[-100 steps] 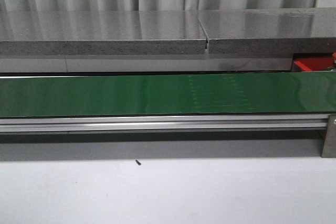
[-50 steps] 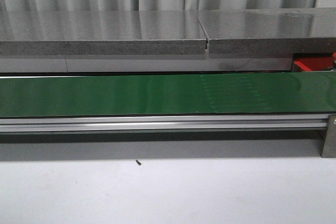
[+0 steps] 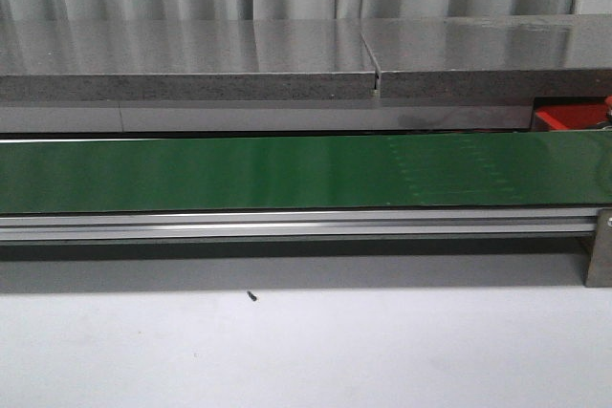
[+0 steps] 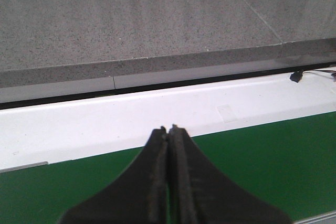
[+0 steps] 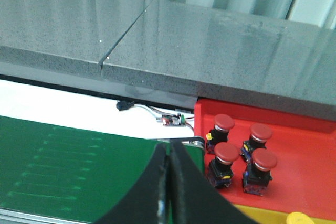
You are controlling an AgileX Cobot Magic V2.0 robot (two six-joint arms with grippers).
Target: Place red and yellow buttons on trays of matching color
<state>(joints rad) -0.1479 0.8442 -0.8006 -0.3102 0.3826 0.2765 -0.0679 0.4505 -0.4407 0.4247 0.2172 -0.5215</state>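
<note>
Several red buttons [image 5: 227, 152] on black bases stand upright in the red tray [image 5: 310, 174], just past the end of the green belt [image 5: 79, 166]. The tray's corner also shows in the front view [image 3: 564, 118] at the far right. A yellow strip [image 5: 268, 216] lies against the red tray's edge, with a yellow round top [image 5: 300, 217] on it, both cut off by the frame. My right gripper [image 5: 169, 144] is shut and empty above the belt's end, beside the red tray. My left gripper [image 4: 168, 128] is shut and empty above the belt's far edge [image 4: 273, 166]. Neither gripper shows in the front view.
The green belt [image 3: 239, 174] runs across the table on a metal frame [image 3: 287, 226]. A grey stone ledge [image 3: 191, 54] rises behind it. A small circuit board with wires [image 5: 170, 120] lies by the belt's end. A tiny dark speck [image 3: 251, 296] lies on the white table in front.
The faint marks on the green belt have shifted to the right. Nothing else in the front view has moved.
</note>
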